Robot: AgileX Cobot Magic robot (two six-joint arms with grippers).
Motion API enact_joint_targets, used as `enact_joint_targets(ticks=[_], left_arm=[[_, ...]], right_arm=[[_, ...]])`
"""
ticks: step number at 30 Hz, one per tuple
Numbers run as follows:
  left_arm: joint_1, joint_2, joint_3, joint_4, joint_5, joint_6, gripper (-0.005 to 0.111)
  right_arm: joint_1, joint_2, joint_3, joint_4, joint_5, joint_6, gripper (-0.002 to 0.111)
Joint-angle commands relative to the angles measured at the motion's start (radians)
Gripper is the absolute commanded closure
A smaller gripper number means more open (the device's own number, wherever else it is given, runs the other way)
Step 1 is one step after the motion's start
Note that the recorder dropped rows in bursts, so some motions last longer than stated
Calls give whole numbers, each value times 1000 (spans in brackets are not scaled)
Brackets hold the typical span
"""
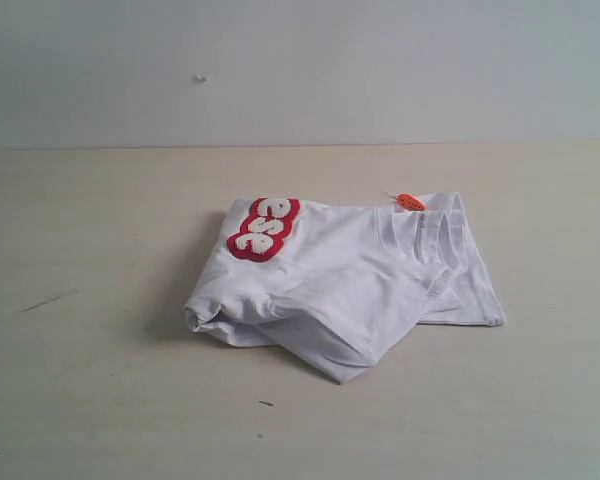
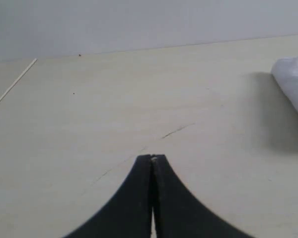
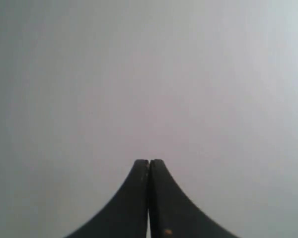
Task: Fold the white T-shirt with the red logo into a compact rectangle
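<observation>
The white T-shirt (image 1: 350,280) lies folded in a loose, wrinkled bundle at the middle of the table. Part of the red logo (image 1: 265,228) shows on its far left corner, and the orange neck tag (image 1: 410,201) sticks out at its far right. In the left wrist view only the shirt's rolled edge (image 2: 292,82) shows, well apart from my left gripper (image 2: 152,157), whose jaws are pressed together with nothing between them. My right gripper (image 3: 149,161) is also shut on nothing and faces a plain grey wall. Neither gripper appears in the exterior view.
The pale wooden table (image 1: 100,380) spreads on every side of the shirt. A grey wall (image 1: 300,60) stands behind its far edge. A thin dark scratch (image 2: 176,130) marks the tabletop ahead of the left gripper.
</observation>
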Motion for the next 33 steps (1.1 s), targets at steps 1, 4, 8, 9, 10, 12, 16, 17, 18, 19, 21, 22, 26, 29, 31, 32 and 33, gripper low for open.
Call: enact_joint_targets(ticks=[1, 4, 8, 9, 10, 12, 16, 17, 18, 19, 21, 22, 26, 29, 31, 32, 33], left_arm=[[1, -5, 0, -7, -8, 0, 107], [1, -5, 0, -7, -8, 0, 107], [1, -5, 0, -7, -8, 0, 107], [1, -5, 0, -7, -8, 0, 107], [1, -5, 0, -7, -8, 0, 107], [1, -5, 0, -7, -5, 0, 107], [1, -5, 0, -7, -5, 0, 107], [1, -5, 0, -7, -5, 0, 107], [1, -5, 0, -7, -5, 0, 107], [1, -5, 0, -7, -5, 0, 107], [1, -5, 0, -5, -5, 0, 107], [1, -5, 0, -5, -5, 0, 107], [1, -5, 0, -5, -5, 0, 107], [1, -5, 0, -5, -5, 0, 107], [1, -5, 0, -5, -5, 0, 107], [1, -5, 0, -5, -5, 0, 107], [1, -5, 0, -5, -5, 0, 107]], right_arm=[[-6, -2, 191, -27, -74, 0, 108], [-3, -2, 311, -38, -78, 83, 108], [36, -2, 425, -63, -104, 132, 108], [41, -2, 425, -59, -37, 127, 108], [46, -2, 425, -46, 22, 121, 108], [52, -2, 425, 4, 55, 58, 108], [52, -2, 425, 104, 167, -58, 108], [52, -2, 425, 104, 199, -58, 108], [52, -2, 425, 104, 200, -56, 108], [52, -2, 425, 104, 200, -56, 108], [52, -2, 425, 104, 201, -46, 108], [52, -2, 425, 104, 206, -46, 108], [52, -2, 425, 111, 219, -32, 108], [52, -2, 425, 114, 219, -31, 108], [52, -2, 425, 114, 219, -31, 108], [52, -2, 425, 114, 219, -31, 108], [52, -2, 425, 114, 219, -31, 108]])
